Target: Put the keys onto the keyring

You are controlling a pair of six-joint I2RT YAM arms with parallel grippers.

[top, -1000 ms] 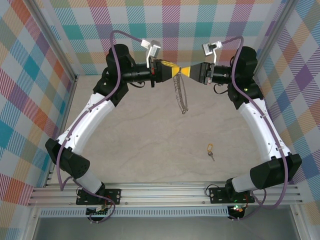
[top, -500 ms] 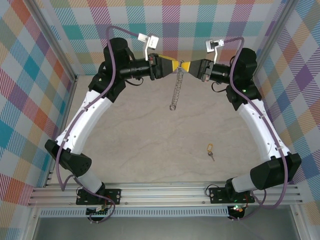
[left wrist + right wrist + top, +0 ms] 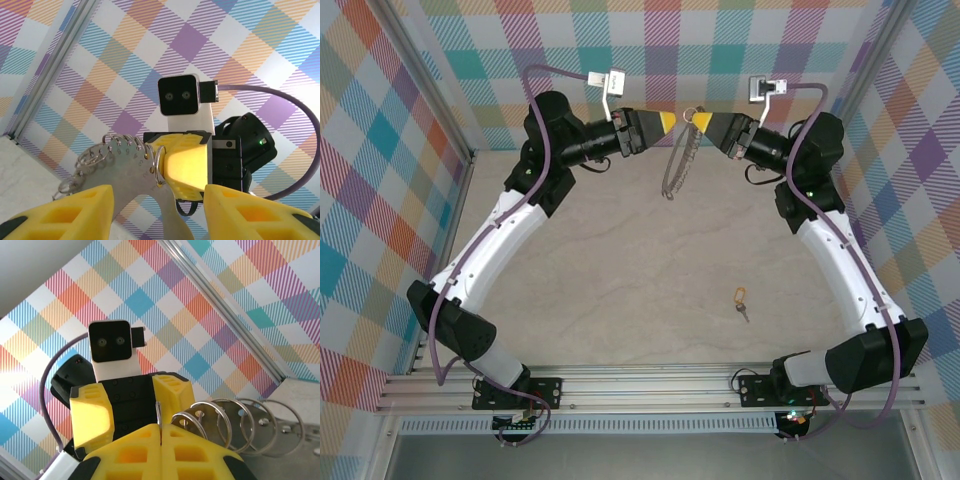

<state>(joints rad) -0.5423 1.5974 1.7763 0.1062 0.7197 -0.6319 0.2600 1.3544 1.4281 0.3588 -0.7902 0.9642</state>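
Note:
The keyring (image 3: 677,158) is a grey metal plate edged with small loops. It hangs in the air at the back of the table from my right gripper (image 3: 701,120), which is shut on one thin loop (image 3: 159,416). More of its loops (image 3: 235,422) fan out to the right of those fingertips. My left gripper (image 3: 663,122) faces it from the left, open. In the left wrist view the plate (image 3: 125,170) hangs between my spread yellow fingers (image 3: 75,210) and touches neither. The small gold-headed key (image 3: 740,298) lies on the table, near the right.
Checked walls close in the back and both sides, with a metal post (image 3: 430,75) at the back left corner. The stone-coloured tabletop (image 3: 620,280) spreads below the arms. An aluminium rail (image 3: 640,385) carries both arm bases along the near edge.
My left gripper has opened and let go of the keyring. The right gripper has tilted up and back, still holding it, and the hanging ring has swung.

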